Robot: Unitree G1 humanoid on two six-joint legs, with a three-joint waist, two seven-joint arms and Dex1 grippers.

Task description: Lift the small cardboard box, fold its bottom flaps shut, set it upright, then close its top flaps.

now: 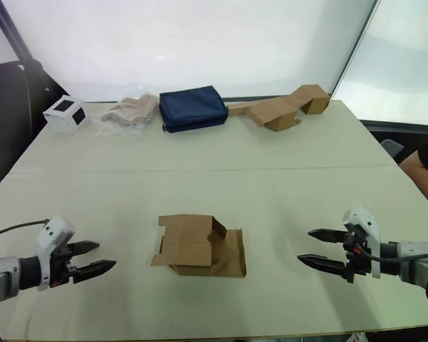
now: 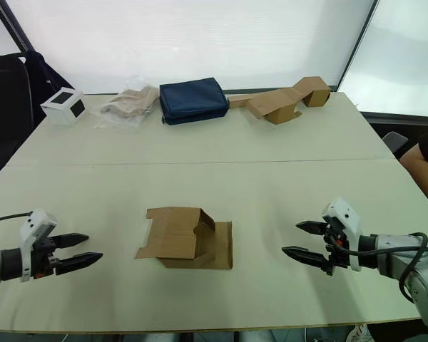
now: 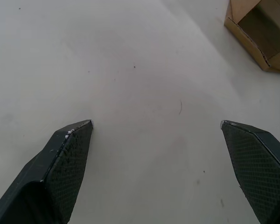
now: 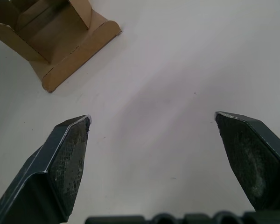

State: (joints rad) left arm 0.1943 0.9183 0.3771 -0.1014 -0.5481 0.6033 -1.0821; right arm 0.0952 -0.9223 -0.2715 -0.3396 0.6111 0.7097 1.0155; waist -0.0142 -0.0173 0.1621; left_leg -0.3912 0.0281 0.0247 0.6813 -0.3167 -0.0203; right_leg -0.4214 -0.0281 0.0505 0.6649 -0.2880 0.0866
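The small cardboard box (image 1: 198,246) lies on the white table near its front edge, plain brown, with its flaps (image 1: 232,251) spread open. My left gripper (image 1: 96,257) hovers to the box's left, open and empty, a short way off. My right gripper (image 1: 309,247) hovers to the box's right, also open and empty, pointing toward it. A corner of the box (image 3: 261,32) shows in the left wrist view, beyond the black fingers (image 3: 67,163). In the right wrist view the box (image 4: 51,35) lies past the open fingers (image 4: 65,158).
Along the table's far edge stand a white cube with black squares (image 1: 64,113), a crumpled plastic bag (image 1: 128,112), a dark blue pouch (image 1: 193,107) and a strip of joined brown cardboard pieces (image 1: 282,107). A person's arm (image 1: 424,167) shows at the right edge.
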